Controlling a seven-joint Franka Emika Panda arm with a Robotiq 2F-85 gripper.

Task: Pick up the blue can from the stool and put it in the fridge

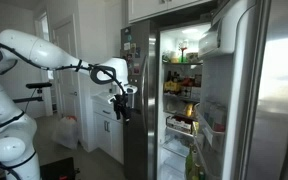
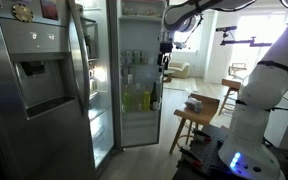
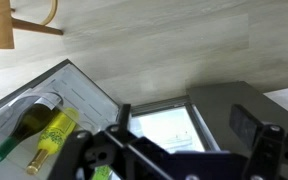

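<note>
Steel fridge (image 1: 274, 90) stands open so you can load it, your gripper (image 1: 121, 105) hangs beside it; it isn't clamping the can.

Tall stainless-steel fridge (image 1: 246, 90), door open, white interior lit, shelves and door bins stocked with bottles and jars; visible in both exterior views (image 2: 44, 90). Blue can: cannot tell where.

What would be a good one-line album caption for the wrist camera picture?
Looking down past the gripper at green and yellow bottles lying in a fridge compartment.
</note>
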